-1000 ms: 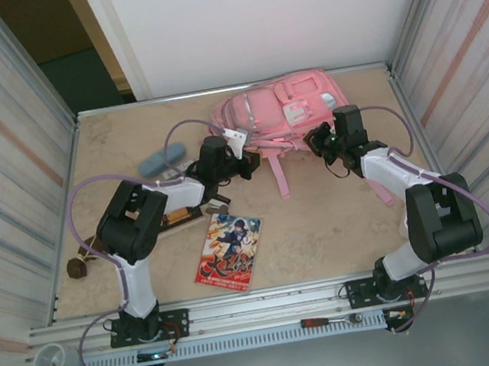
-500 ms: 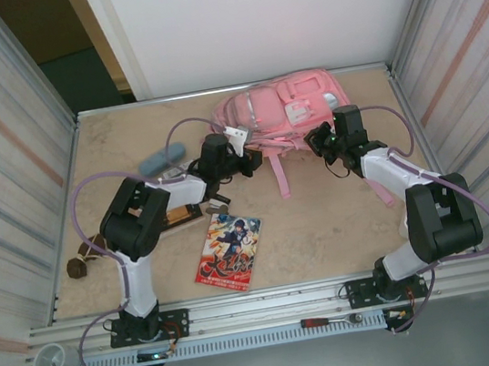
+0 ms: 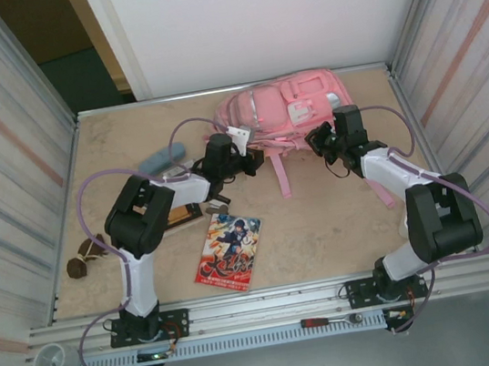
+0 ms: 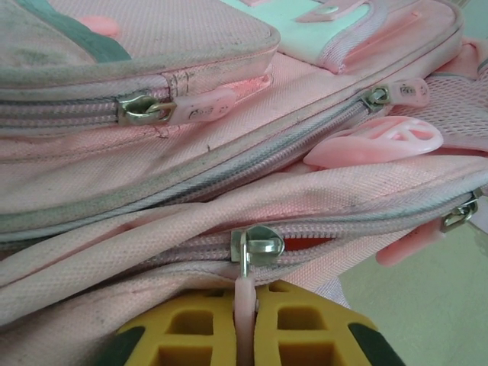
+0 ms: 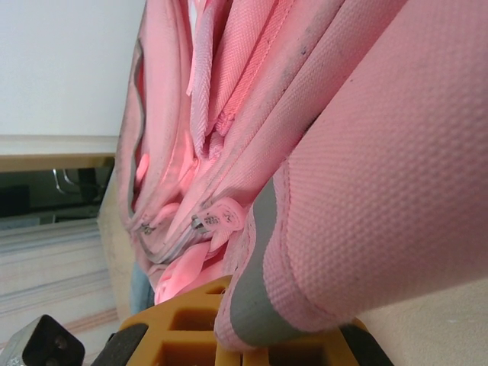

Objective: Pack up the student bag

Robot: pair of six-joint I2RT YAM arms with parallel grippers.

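Two arms reach in on the student bag [image 3: 288,107], which lies on its side at the far end of the table [image 3: 343,223], close to the back wall, with its straps trailing toward the arm bases. We see the left gripper [image 3: 245,164] at the bag's near left edge. From its wrist camera, the yellow fingers [image 4: 305,328] are pressed together on a thin pink zipper pull [image 4: 244,301] that hangs from a metal slider [image 4: 258,245] on the lowest zip (a pink plastic piece lies by the zip above). The right gripper [image 3: 316,142] meets the bag's near right edge, its jaws clamped on a wide pink strap [image 5: 366,191] with a grey band. A comic book [image 3: 230,250] lies well apart, nearer the bases, and a blue-grey case [image 3: 162,156] sits left of the bag.
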